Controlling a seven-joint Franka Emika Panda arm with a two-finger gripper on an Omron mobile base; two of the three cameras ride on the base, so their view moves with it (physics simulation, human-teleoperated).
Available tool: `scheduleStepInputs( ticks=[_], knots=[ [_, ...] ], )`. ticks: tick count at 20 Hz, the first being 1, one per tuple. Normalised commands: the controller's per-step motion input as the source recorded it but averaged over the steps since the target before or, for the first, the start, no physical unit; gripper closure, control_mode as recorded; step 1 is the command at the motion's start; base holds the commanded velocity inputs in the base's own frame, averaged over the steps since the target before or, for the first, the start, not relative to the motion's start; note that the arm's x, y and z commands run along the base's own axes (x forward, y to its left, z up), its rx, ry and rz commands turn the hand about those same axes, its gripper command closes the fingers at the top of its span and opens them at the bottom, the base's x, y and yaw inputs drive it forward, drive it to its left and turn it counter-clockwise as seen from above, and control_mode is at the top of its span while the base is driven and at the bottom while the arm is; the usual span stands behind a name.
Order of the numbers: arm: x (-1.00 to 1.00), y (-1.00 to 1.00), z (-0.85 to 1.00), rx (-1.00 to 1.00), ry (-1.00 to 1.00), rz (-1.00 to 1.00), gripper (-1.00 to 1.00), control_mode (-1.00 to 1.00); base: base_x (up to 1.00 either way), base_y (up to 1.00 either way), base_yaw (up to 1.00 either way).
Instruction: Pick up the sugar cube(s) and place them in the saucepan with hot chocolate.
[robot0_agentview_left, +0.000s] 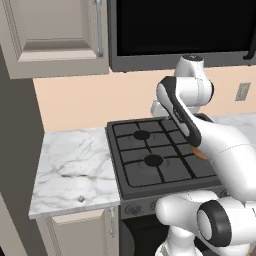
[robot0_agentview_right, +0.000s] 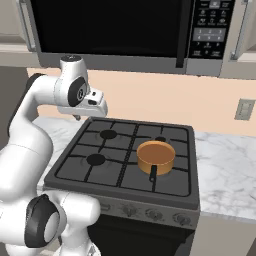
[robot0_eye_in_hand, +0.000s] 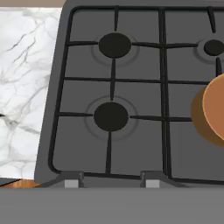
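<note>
The sugar cube (robot0_agentview_left: 81, 199) lay on the marble counter (robot0_agentview_left: 75, 165) left of the stove (robot0_agentview_right: 125, 160), near the front edge. The saucepan (robot0_agentview_right: 156, 157) sat on the stove's right front grate, handle toward the knobs. The gripper (robot0_eye_in_hand: 108, 183) hovered above the stove, holding nothing; its jaw spacing could not be determined.

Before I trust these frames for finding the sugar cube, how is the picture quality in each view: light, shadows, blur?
Left base view: even flat light, the sugar cube a tiny soft speck on the marble counter. Right base view: sharp enough, the saucepan casts only a faint shadow on the stove. Hand view: slightly soft, no glare; the saucepan is cut by the right edge.
</note>
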Motion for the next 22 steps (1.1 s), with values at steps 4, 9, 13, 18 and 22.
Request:
scheduleStepInputs(
  ticks=[4,9,13,18,22],
  knots=[
    [0.0,0.0,0.0,0.0,0.0,0.0,-1.0,-1.0,0.0,0.0,0.0],
    [-0.01,0.01,0.0,0.0,0.0,0.0,-1.0,-1.0,0.0,0.0,0.0],
    [-0.14,0.4,-0.01,0.0,0.0,0.0,-1.0,-1.0,0.0,0.0,0.0],
    [-0.18,0.65,-0.11,-0.01,0.0,0.02,-1.0,-1.0,0.0,0.0,0.0],
    [-0.41,0.81,-0.34,-0.14,0.01,0.22,-1.0,-1.0,0.0,0.0,0.0]
  ],
)
